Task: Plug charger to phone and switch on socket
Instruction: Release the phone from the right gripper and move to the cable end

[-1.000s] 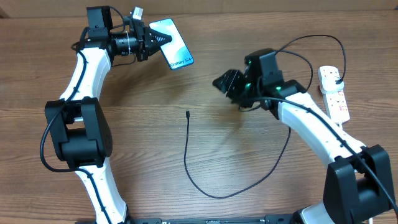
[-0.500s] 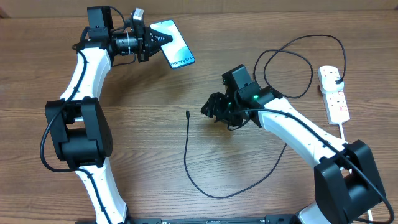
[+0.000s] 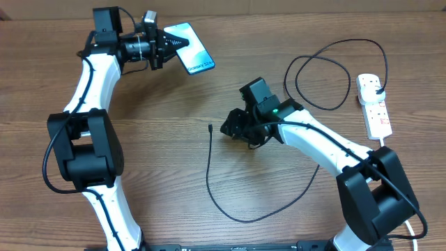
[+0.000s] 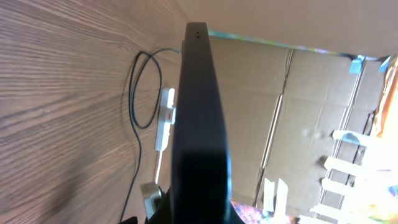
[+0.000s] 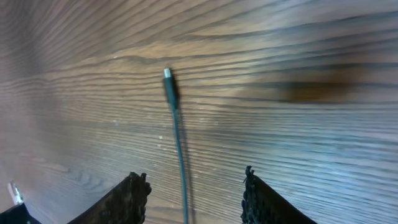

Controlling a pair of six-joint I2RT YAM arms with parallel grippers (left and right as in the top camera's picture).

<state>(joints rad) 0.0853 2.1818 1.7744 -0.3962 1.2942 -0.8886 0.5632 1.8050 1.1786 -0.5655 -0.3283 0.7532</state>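
The right gripper [image 5: 193,193] is spread wide and empty, its fingers still above the table and short of the charger [image 5: 178,149] cable's connector tip [image 5: 167,76]; the left gripper [image 3: 167,47] is clamped on the phone [image 3: 189,58] at far left. The cable is judged light and limp, so take hold on the rigid connector body, leaving the metal end exposed. The socket [image 3: 373,104] lies well apart at the right.

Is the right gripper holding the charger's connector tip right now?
No, the right gripper is open, and the connector tip lies free on the table ahead of it.
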